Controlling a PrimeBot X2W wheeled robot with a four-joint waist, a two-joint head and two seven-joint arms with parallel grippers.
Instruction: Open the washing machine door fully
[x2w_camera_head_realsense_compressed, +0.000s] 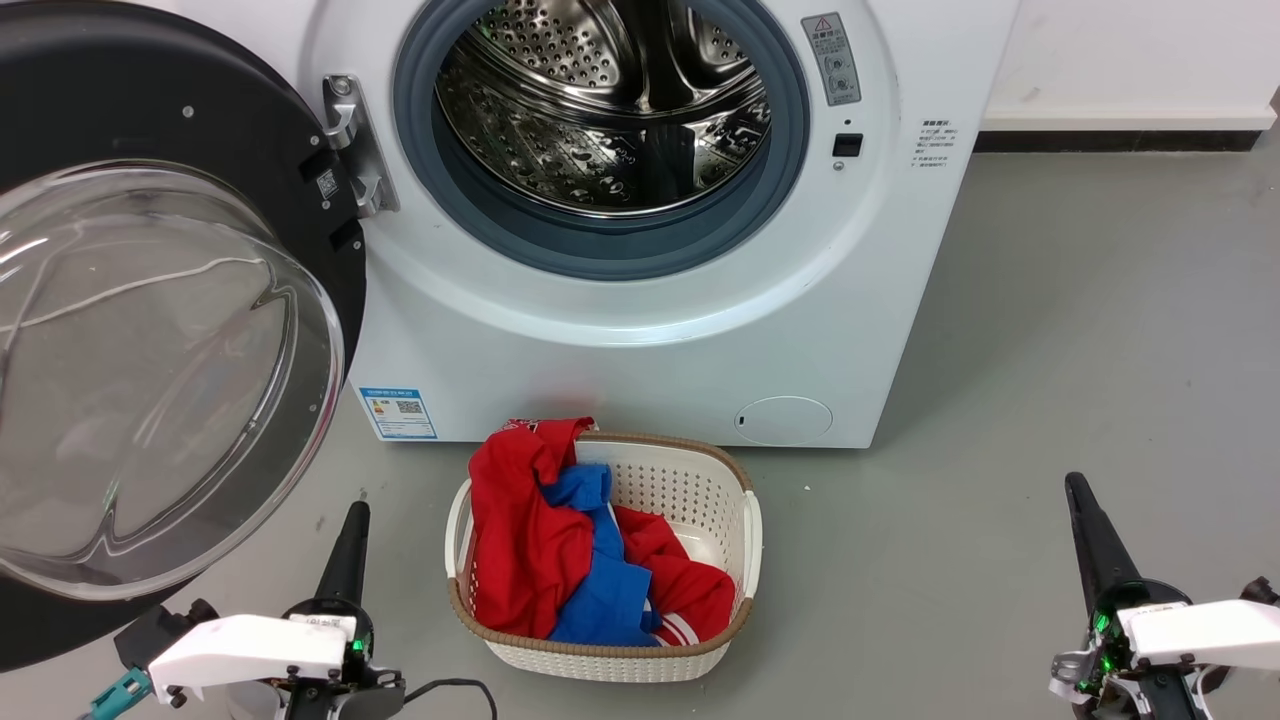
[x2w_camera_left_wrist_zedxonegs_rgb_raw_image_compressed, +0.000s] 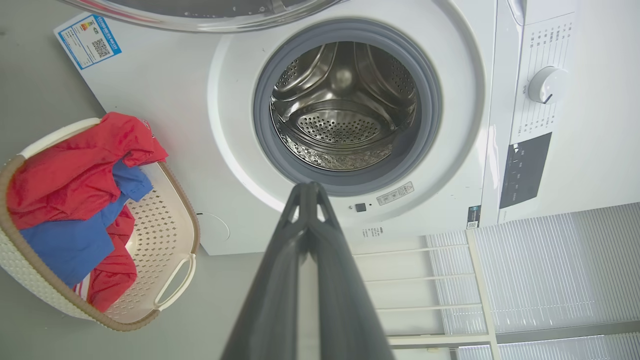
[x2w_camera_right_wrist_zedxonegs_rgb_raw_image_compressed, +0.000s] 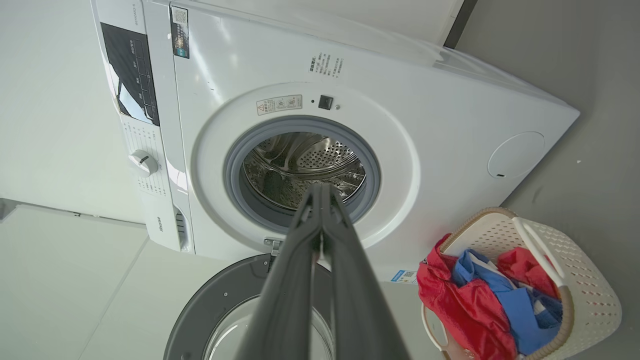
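The washing machine door (x2w_camera_head_realsense_compressed: 150, 330), a black ring around a bulging clear glass bowl, is swung wide open to the left on its hinge (x2w_camera_head_realsense_compressed: 352, 140); its glass edge (x2w_camera_left_wrist_zedxonegs_rgb_raw_image_compressed: 210, 12) and its ring (x2w_camera_right_wrist_zedxonegs_rgb_raw_image_compressed: 210, 310) show in the wrist views. The steel drum opening (x2w_camera_head_realsense_compressed: 605, 110) with its grey rubber rim is uncovered. My left gripper (x2w_camera_head_realsense_compressed: 355, 510) stands low at the left, fingers together, just right of the door's lower edge and apart from it. My right gripper (x2w_camera_head_realsense_compressed: 1075, 485) stands low at the right, fingers together. Both hold nothing.
A white laundry basket (x2w_camera_head_realsense_compressed: 735, 520) with red and blue clothes (x2w_camera_head_realsense_compressed: 560, 545) sits on the grey floor right in front of the machine, between my grippers. The white machine front (x2w_camera_head_realsense_compressed: 640, 370) fills the middle. A pale wall runs at the back right.
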